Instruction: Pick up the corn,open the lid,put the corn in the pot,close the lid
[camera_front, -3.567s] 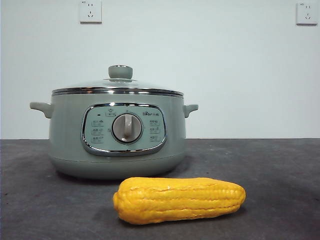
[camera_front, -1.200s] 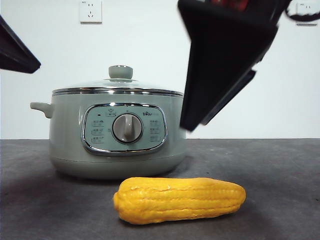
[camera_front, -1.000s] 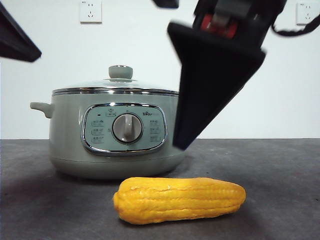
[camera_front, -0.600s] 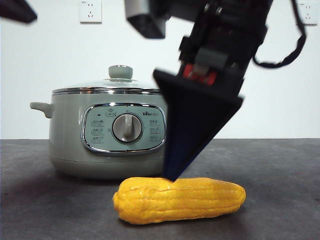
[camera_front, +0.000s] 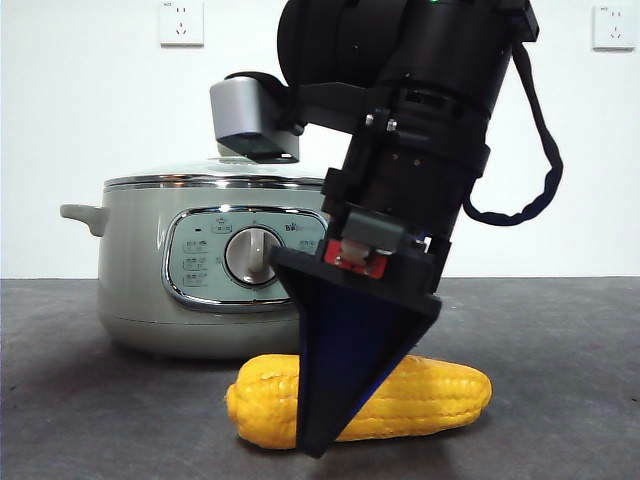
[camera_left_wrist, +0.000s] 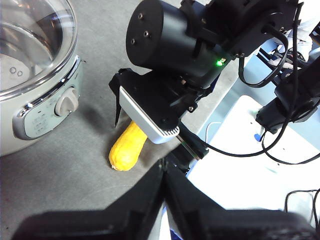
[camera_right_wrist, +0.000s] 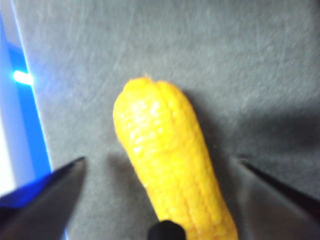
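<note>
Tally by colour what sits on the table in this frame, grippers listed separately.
Yellow: 1, the corn
Sage green: 1, the pot
Clear glass: 1, the lid on the pot
Black grippers: 2, right gripper open astride the corn, left gripper shut, held off
Total: 5
</note>
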